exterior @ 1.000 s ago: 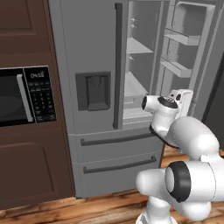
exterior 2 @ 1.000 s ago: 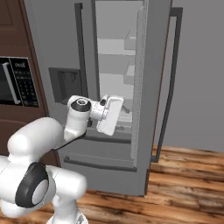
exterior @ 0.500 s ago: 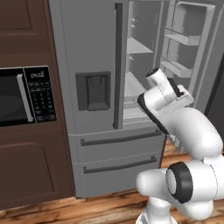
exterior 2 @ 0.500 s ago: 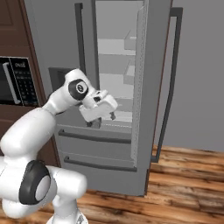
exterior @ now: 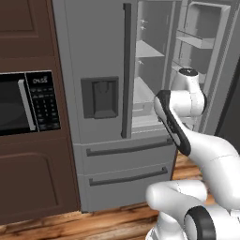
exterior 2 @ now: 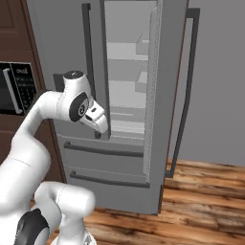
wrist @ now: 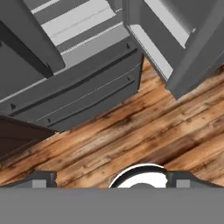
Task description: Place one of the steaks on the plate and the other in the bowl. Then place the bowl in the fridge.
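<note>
Since a second ago the arm has swung its hand away from the open shelves and folded it back and down, so the tool now points at the wooden floor point(wrist: 131, 131). Ahead of the tool stands the fridge point(exterior: 98, 56), its right door point(exterior 2: 165, 95) open. The tool's fingers are spread wide, and they hold nothing.

Kitchen, fridge point(exterior: 103, 93), microwave point(exterior: 28, 103), wood floor point(wrist: 131, 131)
</note>
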Tool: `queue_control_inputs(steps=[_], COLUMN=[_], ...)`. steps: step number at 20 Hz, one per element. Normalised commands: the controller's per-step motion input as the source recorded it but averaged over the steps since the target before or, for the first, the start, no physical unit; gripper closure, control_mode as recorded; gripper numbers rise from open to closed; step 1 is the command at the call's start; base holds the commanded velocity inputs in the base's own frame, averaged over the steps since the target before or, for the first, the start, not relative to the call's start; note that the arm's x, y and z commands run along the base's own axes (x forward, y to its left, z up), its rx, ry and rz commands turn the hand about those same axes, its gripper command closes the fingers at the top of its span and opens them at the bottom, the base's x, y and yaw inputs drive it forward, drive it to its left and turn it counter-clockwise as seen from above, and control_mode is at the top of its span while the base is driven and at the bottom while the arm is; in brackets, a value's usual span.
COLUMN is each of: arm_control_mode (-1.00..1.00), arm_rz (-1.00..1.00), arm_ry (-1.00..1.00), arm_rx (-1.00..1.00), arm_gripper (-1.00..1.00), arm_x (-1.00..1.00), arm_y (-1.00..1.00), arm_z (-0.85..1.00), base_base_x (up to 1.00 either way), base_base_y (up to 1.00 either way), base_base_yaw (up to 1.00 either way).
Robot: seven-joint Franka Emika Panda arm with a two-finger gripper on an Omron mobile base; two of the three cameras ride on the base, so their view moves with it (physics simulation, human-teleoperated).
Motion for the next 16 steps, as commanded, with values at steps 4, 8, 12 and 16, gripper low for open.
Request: queue_control_inputs(steps=[4,8,12,16], arm_control_mode=[-1.0,-1.0,-1.0,-1.0], arm_rz=[0.1,0.15,0.25,0.16], arm_ry=[-0.11,-0.15,-0.4,-0.21], arm_rx=[-0.1,-0.27,-0.01,-0.06], arm_gripper=[-1.0,-1.0,-1.0,-1.0], arm_x=[0.16,0.47,0.58,0.72], arm_y=[0.26,0.33,0.4,0.14], arm_z=[0.51,0.44,0.21,0.31], base_base_x=[0.0,0.0,0.0,0.0], base_base_y=[0.0,0.0,0.0,0.0], base_base_yaw=[0.0,0.0,0.0,0.0])
